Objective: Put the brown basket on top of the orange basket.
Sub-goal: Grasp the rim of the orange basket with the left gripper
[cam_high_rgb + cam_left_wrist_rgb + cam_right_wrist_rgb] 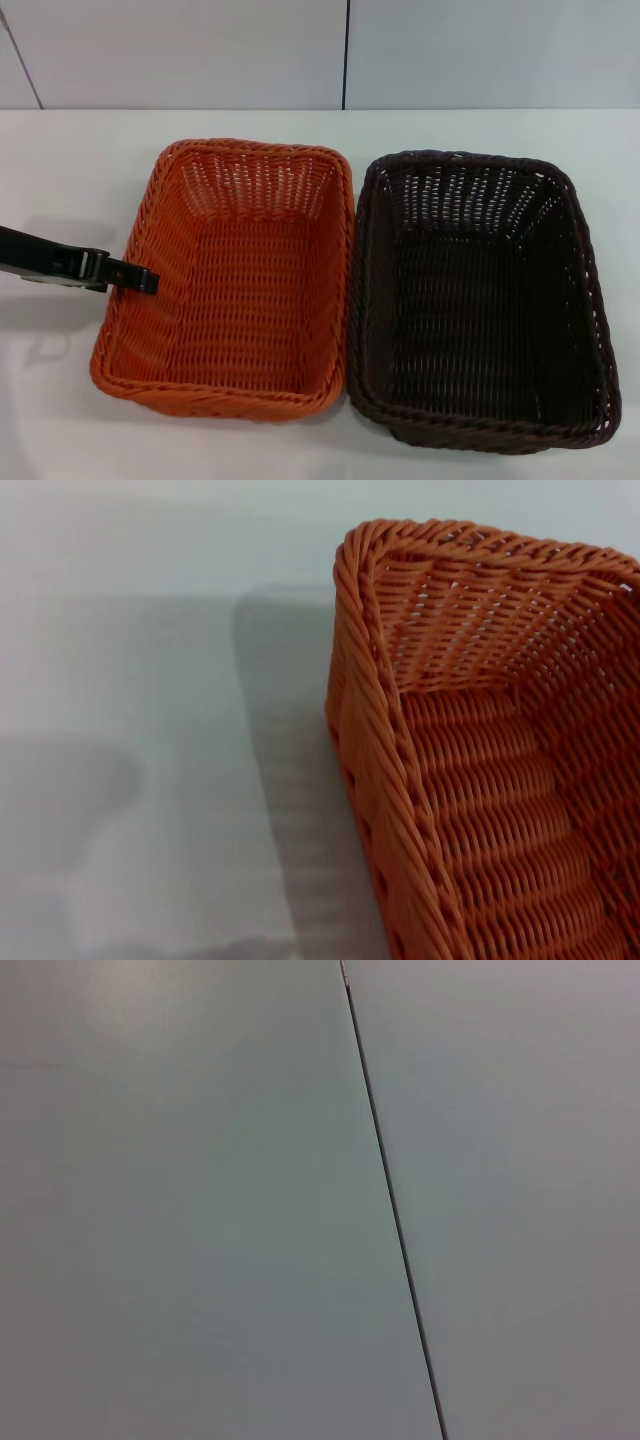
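Observation:
The orange basket (240, 280) stands empty on the white table, left of centre. Right beside it, with their long sides nearly touching, the brown basket (480, 300) also stands empty. My left gripper (147, 281) comes in from the left edge of the head view, its tip reaching just over the orange basket's left rim. The left wrist view shows a corner of the orange basket (470, 750) with bare table beside it. My right gripper appears in no view.
The white table (60, 400) runs back to a pale panelled wall (200, 50) with a dark vertical seam (346, 55). The right wrist view shows only wall panels and a seam (395, 1210).

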You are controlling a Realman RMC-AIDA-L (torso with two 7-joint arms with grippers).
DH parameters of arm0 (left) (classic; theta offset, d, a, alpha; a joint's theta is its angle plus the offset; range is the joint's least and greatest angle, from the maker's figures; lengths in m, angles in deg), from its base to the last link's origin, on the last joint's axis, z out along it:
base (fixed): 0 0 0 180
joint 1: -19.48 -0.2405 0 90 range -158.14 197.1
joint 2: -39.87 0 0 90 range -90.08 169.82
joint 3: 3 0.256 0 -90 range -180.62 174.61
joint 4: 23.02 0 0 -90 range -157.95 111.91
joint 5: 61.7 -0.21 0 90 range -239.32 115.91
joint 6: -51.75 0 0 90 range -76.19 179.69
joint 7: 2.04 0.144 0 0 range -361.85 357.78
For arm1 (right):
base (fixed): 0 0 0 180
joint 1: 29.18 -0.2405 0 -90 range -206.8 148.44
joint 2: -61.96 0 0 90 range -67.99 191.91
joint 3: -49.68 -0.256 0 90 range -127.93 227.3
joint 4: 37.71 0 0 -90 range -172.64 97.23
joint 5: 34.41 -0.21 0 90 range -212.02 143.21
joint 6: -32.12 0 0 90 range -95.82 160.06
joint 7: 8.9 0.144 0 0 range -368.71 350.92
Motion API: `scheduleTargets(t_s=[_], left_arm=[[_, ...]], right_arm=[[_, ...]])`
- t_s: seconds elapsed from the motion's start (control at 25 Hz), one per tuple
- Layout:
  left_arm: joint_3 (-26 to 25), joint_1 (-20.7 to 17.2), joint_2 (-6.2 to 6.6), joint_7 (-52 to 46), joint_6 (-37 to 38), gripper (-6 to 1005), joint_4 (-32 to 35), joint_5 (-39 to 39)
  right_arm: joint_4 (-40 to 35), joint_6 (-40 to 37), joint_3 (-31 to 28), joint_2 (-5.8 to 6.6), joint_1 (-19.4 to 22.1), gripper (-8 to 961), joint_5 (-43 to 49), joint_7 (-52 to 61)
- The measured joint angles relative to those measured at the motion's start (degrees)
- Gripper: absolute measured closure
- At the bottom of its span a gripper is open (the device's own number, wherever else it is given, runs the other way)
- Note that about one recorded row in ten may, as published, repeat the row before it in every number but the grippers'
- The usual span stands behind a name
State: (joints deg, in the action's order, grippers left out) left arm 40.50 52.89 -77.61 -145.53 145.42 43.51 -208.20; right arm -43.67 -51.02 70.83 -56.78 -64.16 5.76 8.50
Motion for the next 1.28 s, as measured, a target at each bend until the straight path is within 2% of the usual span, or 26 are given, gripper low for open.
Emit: scheduleTargets(t_s=[0.28,0.36,0.56,0.92,1.08,1.28], left_arm=[[0.20,0.07,-0.24,-0.03,-0.21,221,-0.65,-0.18],[2.53,-0.09,-0.30,-0.16,-0.27,221,-0.71,-0.19],[4.72,-0.16,-0.37,-0.17,-0.56,223,-0.91,-0.17],[5.79,-0.70,-0.34,0.04,-2.53,493,-1.11,-0.74],[5.74,-0.80,-0.10,-0.15,-3.66,728,-0.73,-2.58],[6.38,-0.44,-0.21,-0.78,-1.59,812,0.92,-4.61]], right_arm=[[0.01,0.25,-0.06,-0.09,0.18,274,0.00,0.01],[0.07,0.28,-0.06,-0.10,0.30,274,-0.01,0.01],[0.37,0.28,0.20,-0.21,0.68,274,-0.01,0.01],[0.89,-0.07,0.04,-0.27,1.50,275,-0.01,0.80],[0.88,-0.09,-0.01,-0.26,1.83,275,-0.01,0.88],[0.87,0.00,-0.09,-0.23,2.19,275,-0.01,1.65]])
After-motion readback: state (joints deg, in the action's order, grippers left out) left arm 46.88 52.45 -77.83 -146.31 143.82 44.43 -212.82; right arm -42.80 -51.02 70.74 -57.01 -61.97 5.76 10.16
